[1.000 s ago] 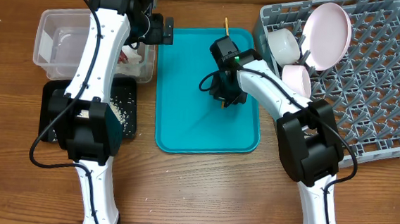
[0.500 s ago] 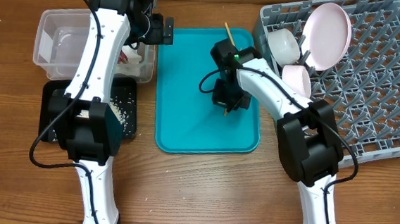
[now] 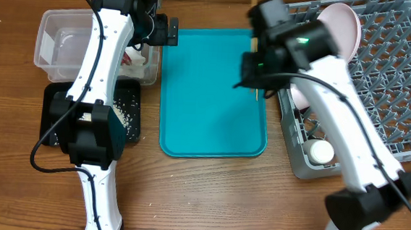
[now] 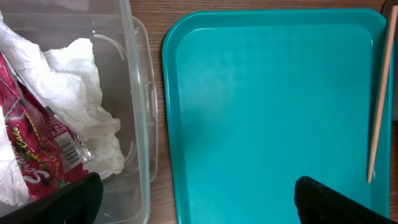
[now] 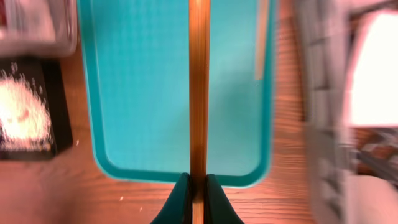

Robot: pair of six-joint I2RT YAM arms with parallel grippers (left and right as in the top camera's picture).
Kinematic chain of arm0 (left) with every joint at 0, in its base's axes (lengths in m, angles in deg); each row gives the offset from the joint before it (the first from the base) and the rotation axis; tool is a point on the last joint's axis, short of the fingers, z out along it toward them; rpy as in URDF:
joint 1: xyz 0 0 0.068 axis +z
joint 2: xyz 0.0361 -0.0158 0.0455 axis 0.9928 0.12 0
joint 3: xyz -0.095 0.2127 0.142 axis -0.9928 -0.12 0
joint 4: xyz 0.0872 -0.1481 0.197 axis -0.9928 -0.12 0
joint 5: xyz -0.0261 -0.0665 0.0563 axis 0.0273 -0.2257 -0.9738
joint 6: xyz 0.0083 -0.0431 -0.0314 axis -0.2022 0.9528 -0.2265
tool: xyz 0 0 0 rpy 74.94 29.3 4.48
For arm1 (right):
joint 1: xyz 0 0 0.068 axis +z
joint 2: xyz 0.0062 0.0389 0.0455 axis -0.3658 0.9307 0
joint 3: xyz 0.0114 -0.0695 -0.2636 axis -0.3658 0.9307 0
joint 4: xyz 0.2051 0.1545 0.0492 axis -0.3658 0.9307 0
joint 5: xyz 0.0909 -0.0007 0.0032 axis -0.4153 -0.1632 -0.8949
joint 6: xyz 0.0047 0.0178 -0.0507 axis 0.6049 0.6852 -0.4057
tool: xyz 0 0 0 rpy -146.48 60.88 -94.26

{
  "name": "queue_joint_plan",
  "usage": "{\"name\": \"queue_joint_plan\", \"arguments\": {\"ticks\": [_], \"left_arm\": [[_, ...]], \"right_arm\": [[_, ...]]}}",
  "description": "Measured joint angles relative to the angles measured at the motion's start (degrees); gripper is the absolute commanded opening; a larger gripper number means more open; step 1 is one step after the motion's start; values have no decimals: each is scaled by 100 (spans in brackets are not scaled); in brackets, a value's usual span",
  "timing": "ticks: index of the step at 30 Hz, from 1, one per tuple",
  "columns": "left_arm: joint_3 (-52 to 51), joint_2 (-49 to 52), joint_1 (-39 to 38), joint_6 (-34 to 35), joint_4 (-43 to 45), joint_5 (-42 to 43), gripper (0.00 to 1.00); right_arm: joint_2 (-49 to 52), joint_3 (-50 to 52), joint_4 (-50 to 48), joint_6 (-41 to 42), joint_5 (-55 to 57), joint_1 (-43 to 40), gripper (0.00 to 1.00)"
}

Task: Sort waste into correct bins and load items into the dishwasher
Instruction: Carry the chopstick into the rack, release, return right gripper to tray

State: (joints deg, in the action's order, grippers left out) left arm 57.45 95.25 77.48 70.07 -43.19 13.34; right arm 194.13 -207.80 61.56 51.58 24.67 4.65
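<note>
Two chopsticks (image 5: 199,93) are counted, along with one teal tray (image 3: 200,93), one clear tub (image 3: 47,46), one black tray (image 5: 62,130), one grey rack (image 3: 396,92), one pink plate (image 3: 348,23), two white cups (image 3: 321,152), one napkin (image 4: 81,87) and one wrapper (image 4: 37,143).

Two arms, same build.

Left arm (image 3: 103,50): smooth white shell links, black blocks at the joints, and a thin black cable (image 3: 40,150) looping off the lower joint.

Right arm (image 3: 350,118): same white links and black joints, black cable along the upper link, small green light (image 3: 303,40) on the black wrist housing.

Left fingers (image 4: 329,199): black, blunt.

Right fingers (image 5: 181,199): dark green-black, tapered.
</note>
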Motion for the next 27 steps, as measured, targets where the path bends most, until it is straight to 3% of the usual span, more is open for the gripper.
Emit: {"name": "queue_joint_plan", "arguments": {"ticks": [10,19,21,24,27], "left_arm": [[0,0,0,0,2,0,100],[0,0,0,0,0,0,100],[0,0,0,0,0,0,100],[0,0,0,0,0,0,100],[0,0,0,0,2,0,100]], "right_arm": [[-240,466,339,1858,927,-1738,4],[-238,2107,-179,3045,1287,-2111,4],[-238,2393,-304,3156,1283,-2120,13],[-238,2605,-350,3254,1283,-2120,18],[-238,2594,-363,3169,1279,-2120,29]]}}
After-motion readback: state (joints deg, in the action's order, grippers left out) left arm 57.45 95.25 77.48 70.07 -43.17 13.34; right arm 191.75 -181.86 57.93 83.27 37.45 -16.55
